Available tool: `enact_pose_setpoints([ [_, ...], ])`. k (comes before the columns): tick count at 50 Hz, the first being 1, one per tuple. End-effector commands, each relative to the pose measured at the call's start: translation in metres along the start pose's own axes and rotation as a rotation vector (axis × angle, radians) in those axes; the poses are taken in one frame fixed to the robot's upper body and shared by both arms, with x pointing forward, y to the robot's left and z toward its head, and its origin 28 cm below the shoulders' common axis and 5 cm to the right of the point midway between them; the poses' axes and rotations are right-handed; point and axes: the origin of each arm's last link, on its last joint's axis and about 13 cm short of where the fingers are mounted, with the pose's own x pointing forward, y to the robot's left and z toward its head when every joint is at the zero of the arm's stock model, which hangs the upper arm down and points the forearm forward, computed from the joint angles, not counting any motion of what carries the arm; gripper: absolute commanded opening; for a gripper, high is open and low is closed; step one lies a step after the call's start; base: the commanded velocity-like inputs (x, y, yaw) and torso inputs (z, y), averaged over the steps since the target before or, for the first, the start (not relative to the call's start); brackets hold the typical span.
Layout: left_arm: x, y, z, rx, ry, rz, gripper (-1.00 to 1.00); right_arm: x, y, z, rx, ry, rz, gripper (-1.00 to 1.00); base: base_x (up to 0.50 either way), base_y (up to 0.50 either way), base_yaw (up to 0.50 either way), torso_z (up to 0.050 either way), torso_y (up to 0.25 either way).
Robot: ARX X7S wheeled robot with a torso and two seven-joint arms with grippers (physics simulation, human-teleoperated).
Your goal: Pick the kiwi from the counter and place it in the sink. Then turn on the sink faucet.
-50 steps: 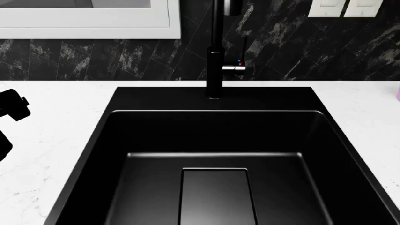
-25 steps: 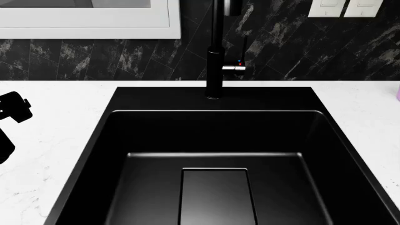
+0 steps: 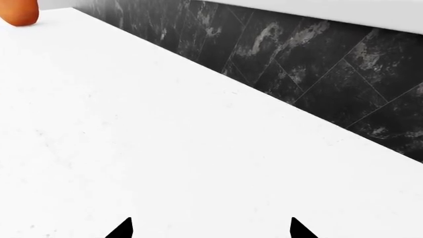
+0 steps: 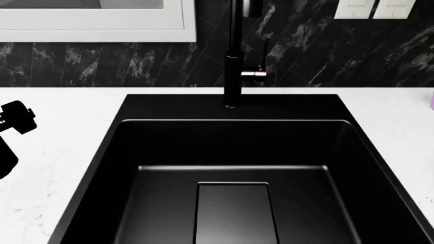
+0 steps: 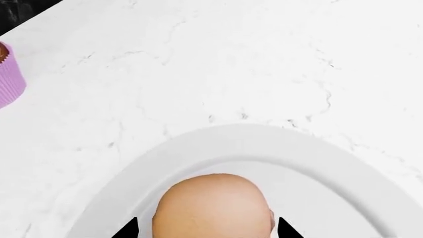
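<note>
The kiwi [image 5: 211,208], tan and egg-shaped, lies on a round white plate [image 5: 330,163] that rests on the white counter [image 5: 198,59]. My right gripper [image 5: 206,229] is open, with one black fingertip on each side of the kiwi and a small gap on both sides. Over bare counter [image 3: 165,148] my left gripper [image 3: 211,229] is open and holds nothing. In the head view the black sink [image 4: 234,168] fills the middle, and the faucet [image 4: 233,76] stands behind it with its chrome lever [image 4: 255,73]. The left arm [image 4: 13,122] shows at that view's left edge. The right arm is out of the head view.
A pink-wrapped cupcake [image 5: 8,79] stands on the counter beyond the plate; a sliver of the cupcake [image 4: 431,100] shows at the head view's right edge. An orange rounded object [image 3: 19,12] sits far along the counter by the dark marbled backsplash [image 3: 297,59].
In the head view the left arm has shifted slightly down and to the right. Sink and faucet are unchanged.
</note>
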Motion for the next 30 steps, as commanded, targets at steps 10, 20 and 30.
enact_pose_setpoints([
  [10, 0.001, -0.001, -0.004, 0.005, 0.006, 0.001, 1.00, 0.008, 0.002, -0.010, -0.019, 0.004, -0.053, -1.00, 0.00, 0.00, 0.00, 0.000, 0.000],
  [20, 0.001, -0.003, -0.004, 0.005, 0.007, -0.003, 1.00, 0.004, -0.004, -0.006, -0.013, -0.032, -0.076, -1.00, 0.00, 0.00, 0.00, 0.000, 0.000],
  [30, 0.000, -0.003, -0.004, 0.005, 0.007, -0.006, 1.00, -0.041, -0.004, 0.038, -0.020, -0.146, -0.008, -1.00, 0.00, 0.00, 0.00, 0.000, 0.000],
])
